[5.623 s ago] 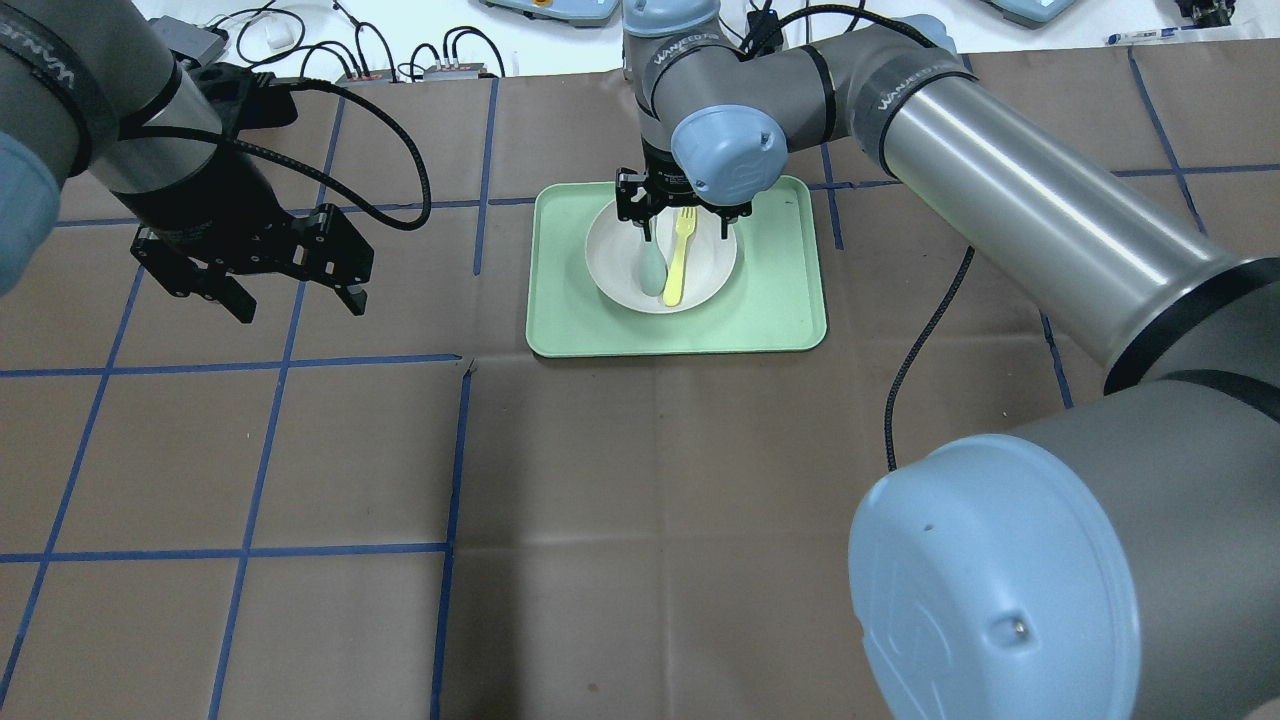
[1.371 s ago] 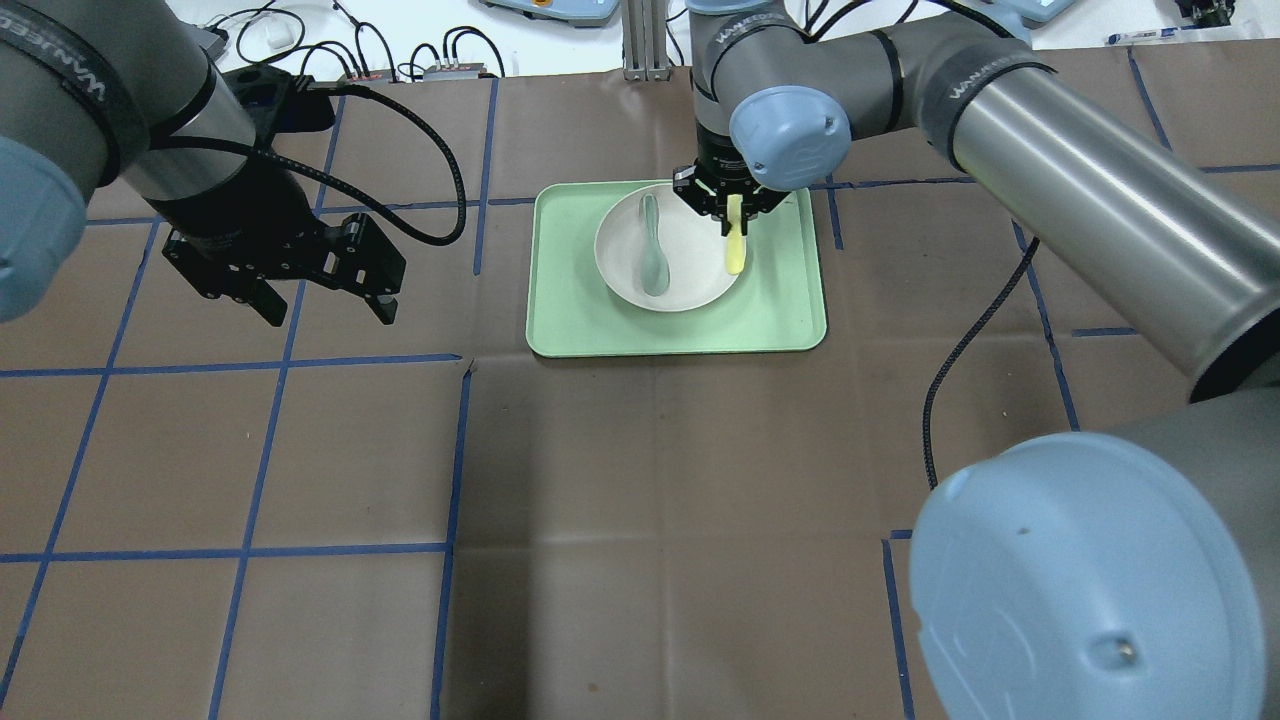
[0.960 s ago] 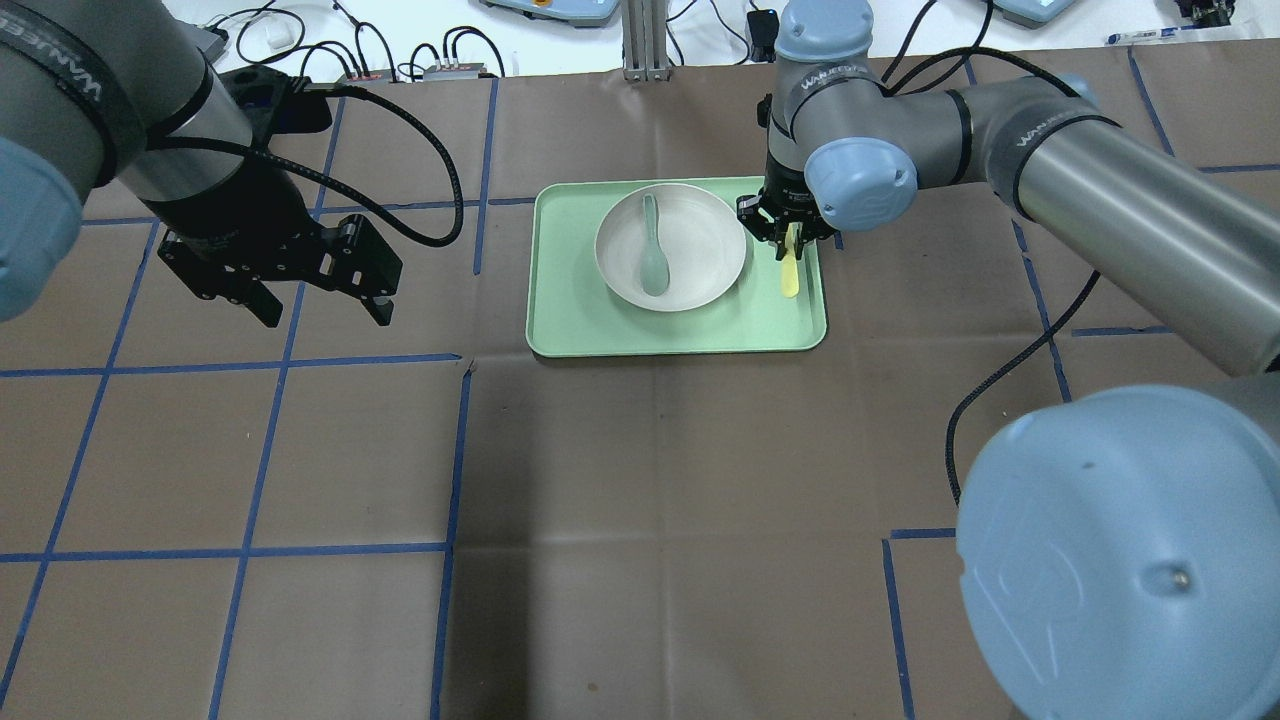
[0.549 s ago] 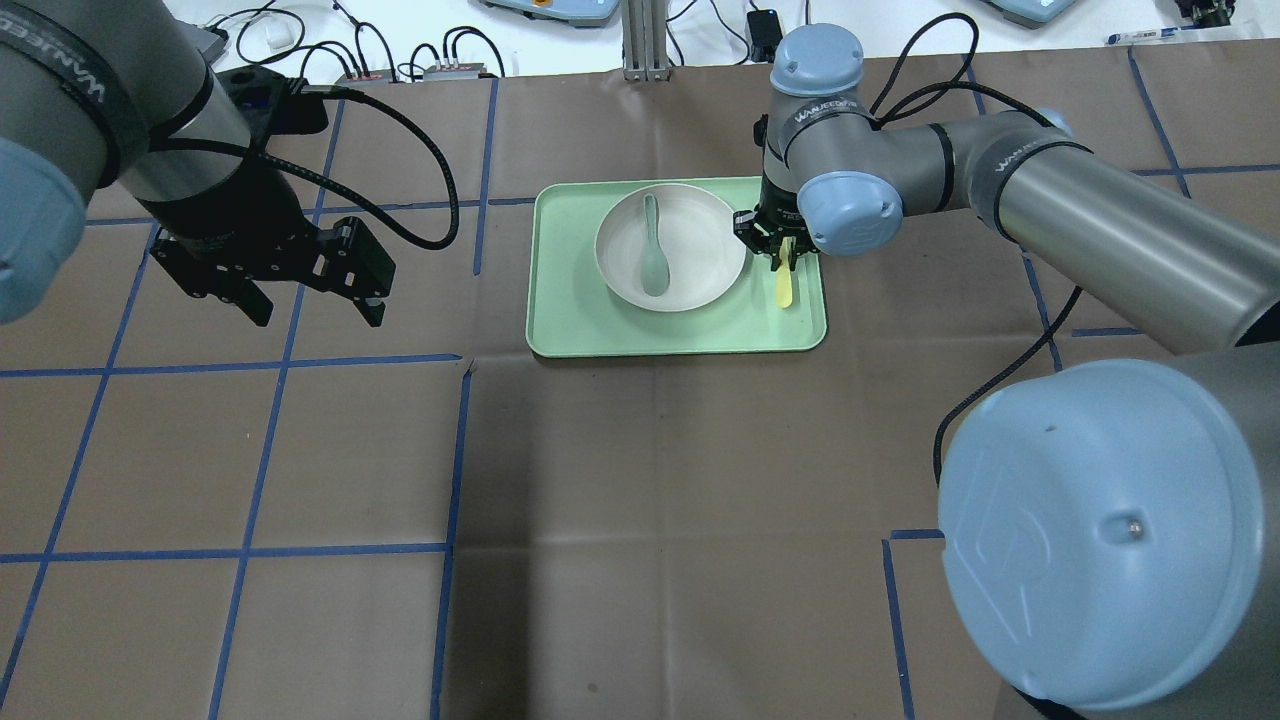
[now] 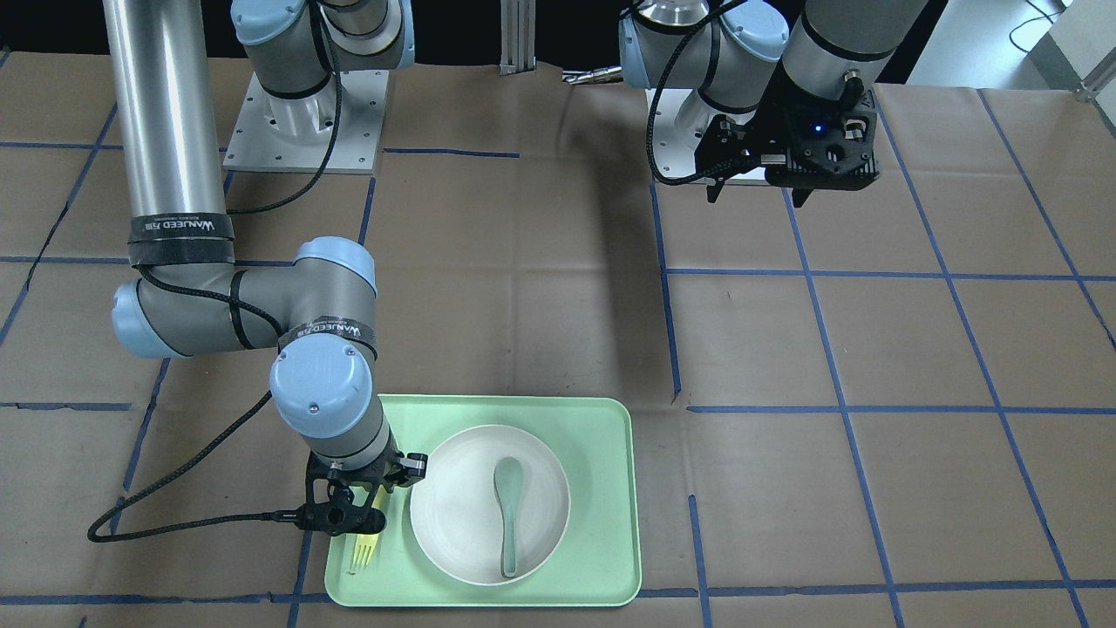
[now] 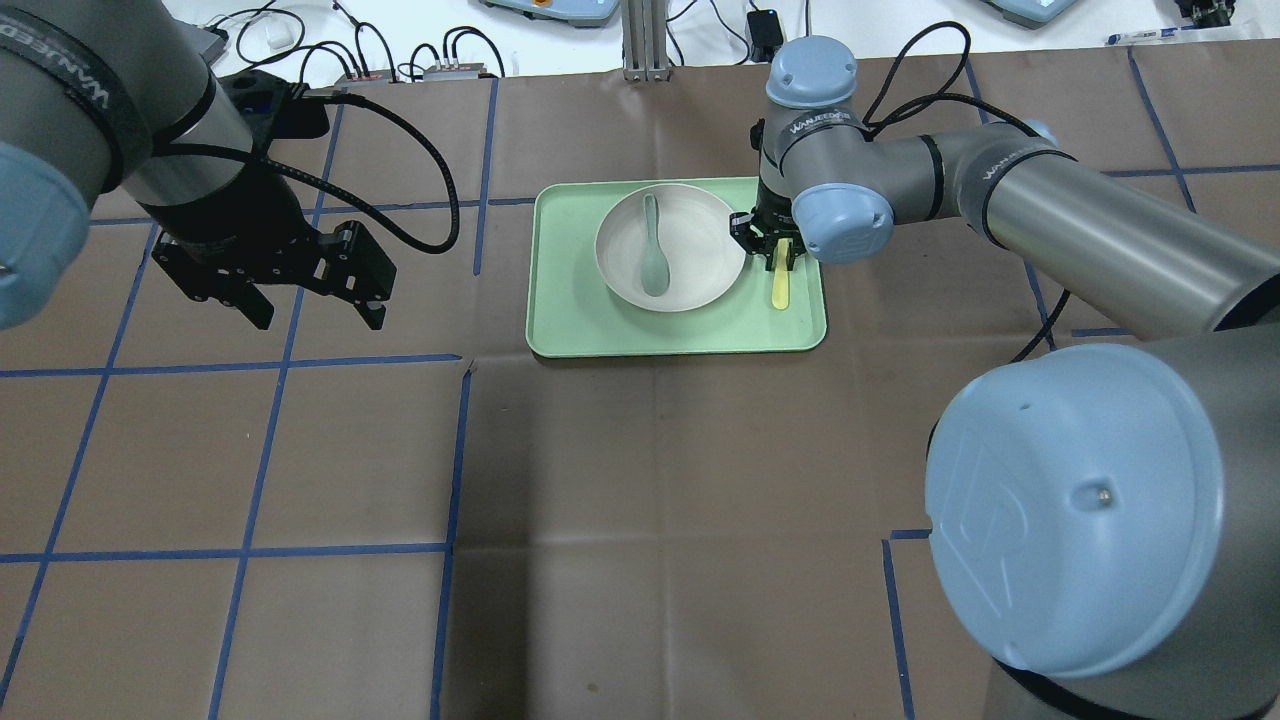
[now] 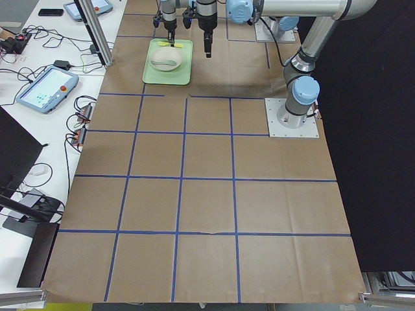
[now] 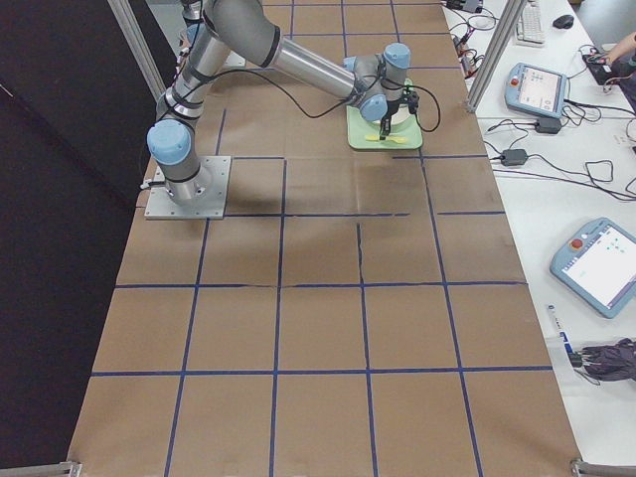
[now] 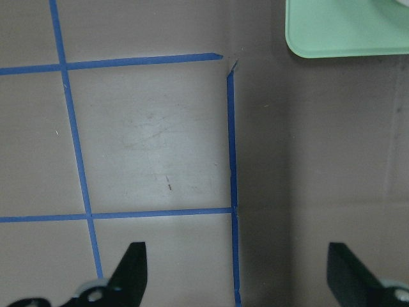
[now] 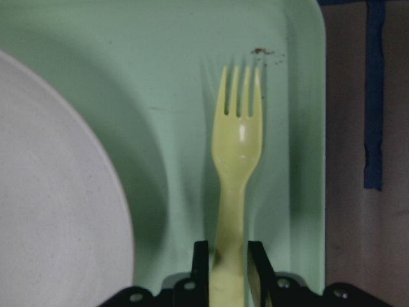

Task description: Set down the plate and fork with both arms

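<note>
Right hand (image 10: 229, 268) releases fork (image 10: 238, 160)

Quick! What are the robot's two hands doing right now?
Left gripper: open, holding nothing.
Right gripper: opening to release the fork.

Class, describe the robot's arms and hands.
The left arm and right arm are silver-grey tubes with light-blue joint caps and white-lettered black bands. The left hand and right hand are black, two-fingered, each fed by a black cable; the left carries a blue light.
</note>
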`<move>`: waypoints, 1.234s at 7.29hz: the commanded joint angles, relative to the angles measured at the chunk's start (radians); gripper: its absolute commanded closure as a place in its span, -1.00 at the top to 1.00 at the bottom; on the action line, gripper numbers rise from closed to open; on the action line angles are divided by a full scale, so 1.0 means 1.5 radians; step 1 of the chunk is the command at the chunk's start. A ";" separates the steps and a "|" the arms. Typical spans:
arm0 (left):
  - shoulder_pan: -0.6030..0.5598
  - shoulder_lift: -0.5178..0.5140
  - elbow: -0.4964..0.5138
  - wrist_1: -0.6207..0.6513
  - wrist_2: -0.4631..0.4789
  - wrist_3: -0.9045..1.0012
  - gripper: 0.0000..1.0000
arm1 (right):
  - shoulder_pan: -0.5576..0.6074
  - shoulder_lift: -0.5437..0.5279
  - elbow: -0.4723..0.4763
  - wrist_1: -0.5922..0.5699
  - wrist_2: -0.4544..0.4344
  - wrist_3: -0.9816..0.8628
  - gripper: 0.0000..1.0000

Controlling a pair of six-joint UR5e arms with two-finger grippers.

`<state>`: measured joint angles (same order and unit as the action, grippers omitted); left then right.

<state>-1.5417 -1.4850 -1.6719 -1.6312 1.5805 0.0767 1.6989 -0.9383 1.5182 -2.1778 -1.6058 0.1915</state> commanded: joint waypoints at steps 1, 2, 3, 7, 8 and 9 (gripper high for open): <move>0.000 0.000 0.000 0.000 -0.001 0.000 0.99 | -0.008 -0.011 -0.003 0.004 -0.001 -0.005 1.00; 0.000 0.000 0.000 0.000 -0.001 0.000 0.99 | -0.009 -0.033 -0.001 0.009 -0.001 -0.007 1.00; 0.000 0.000 0.000 0.000 -0.001 0.000 0.99 | -0.009 -0.069 0.006 0.042 -0.001 -0.014 1.00; 0.000 0.000 -0.001 -0.001 -0.003 0.000 0.99 | -0.063 -0.265 0.021 0.287 -0.002 -0.135 1.00; 0.000 0.000 -0.001 -0.001 -0.003 0.000 0.99 | -0.071 -0.316 0.039 0.329 -0.002 -0.136 1.00; 0.000 0.000 0.000 0.000 -0.003 0.000 0.99 | -0.077 -0.360 0.067 0.351 -0.003 -0.138 1.00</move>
<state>-1.5417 -1.4848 -1.6731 -1.6318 1.5757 0.0767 1.5998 -1.3858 1.5747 -1.7162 -1.6095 -0.0041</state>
